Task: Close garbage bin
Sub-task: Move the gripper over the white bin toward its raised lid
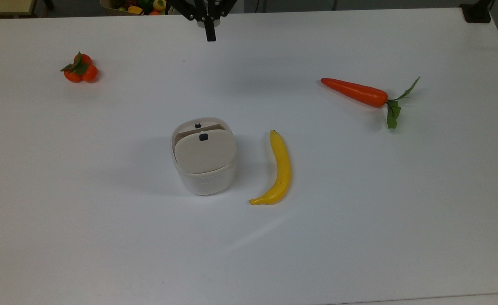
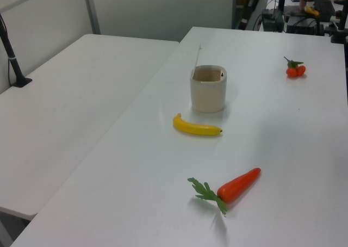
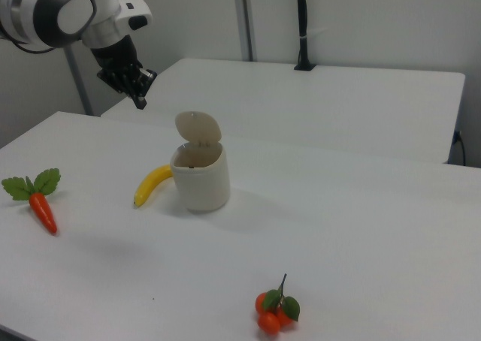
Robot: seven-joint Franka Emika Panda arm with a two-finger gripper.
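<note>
The bin (image 1: pixel 204 156) stands mid-table, banana (image 1: pixel 277 169) just beside it, carrot (image 1: pixel 354 92) and tomatoes (image 1: pixel 80 69) well apart from it; its lid (image 3: pixel 198 128) stands upright on its hinge. My gripper (image 3: pixel 140 98) hangs high and well away from the bin, fingers seemingly pressed together (the right view is my only fair look); my worry is pushing the lid sideways rather than down, which could tip or slide the light bin into the banana.

One bin (image 1: pixel 204 163). One banana (image 1: pixel 279 169). One carrot (image 1: pixel 354 92). One small bunch of three tomatoes (image 1: pixel 80 70). One gripper (image 1: pixel 210 36). Two white tables (image 2: pixel 65 105) side by side in the left view.
</note>
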